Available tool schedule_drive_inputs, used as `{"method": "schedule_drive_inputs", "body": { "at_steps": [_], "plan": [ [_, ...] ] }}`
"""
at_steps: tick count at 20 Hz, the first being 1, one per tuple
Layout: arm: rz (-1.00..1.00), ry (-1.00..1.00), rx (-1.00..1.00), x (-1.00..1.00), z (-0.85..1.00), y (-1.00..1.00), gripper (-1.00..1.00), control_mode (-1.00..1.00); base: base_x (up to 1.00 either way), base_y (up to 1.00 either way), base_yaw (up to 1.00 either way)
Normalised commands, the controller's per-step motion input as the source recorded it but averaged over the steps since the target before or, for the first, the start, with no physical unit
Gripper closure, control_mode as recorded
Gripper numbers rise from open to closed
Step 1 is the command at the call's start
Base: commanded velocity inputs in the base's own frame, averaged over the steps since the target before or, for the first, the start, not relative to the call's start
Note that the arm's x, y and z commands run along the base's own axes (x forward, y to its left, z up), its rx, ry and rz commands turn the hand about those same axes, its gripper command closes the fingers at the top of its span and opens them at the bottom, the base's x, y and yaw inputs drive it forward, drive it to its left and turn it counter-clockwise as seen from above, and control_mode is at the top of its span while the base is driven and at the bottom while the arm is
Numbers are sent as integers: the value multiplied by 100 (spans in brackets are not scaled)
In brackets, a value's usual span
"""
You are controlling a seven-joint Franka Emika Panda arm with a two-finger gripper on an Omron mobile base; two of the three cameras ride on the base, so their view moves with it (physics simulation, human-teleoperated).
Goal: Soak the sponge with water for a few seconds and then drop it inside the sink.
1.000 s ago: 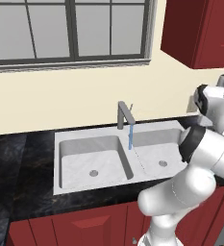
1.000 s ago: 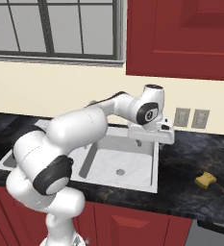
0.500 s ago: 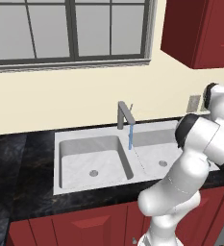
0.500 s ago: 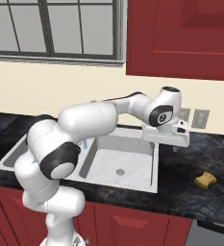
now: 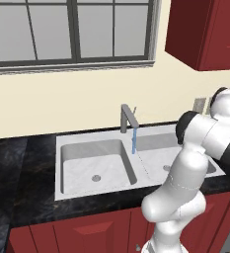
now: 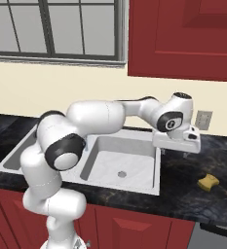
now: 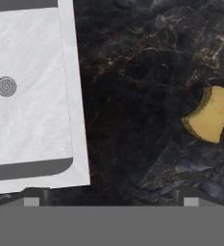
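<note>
Right base view, near to far: small yellow-olive blocky sponge (image 6: pixel 208 182) lies on the black marbled counter (image 6: pixel 193 194) right of the pale marbled double sink (image 6: pixel 149 182), beyond it the empty two-finger gripper (image 6: pixel 186 154), apparently spread, which should centre overhead before descending.

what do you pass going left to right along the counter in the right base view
sink → hand hovering above the dark counter → sponge lying on that counter
</note>
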Motion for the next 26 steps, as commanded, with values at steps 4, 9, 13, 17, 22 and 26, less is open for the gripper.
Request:
{"method": "schedule_drive_inputs", "body": {
  "at_steps": [4,9,13,17,22,26],
  "plan": [
    [0,0,1,0,-40,-36,-100,-100,0,0,0],
    [0,-4,3,0,-38,-27,-100,-100,0,0,0],
    [0,-5,1,0,-17,-37,-100,-100,0,0,0],
    [-4,0,0,6,-9,-41,-100,-100,0,0,0],
    [-8,0,0,12,0,-30,-100,-100,0,0,0],
    [-15,0,0,19,0,-3,-100,-100,0,0,0]
  ]
}}
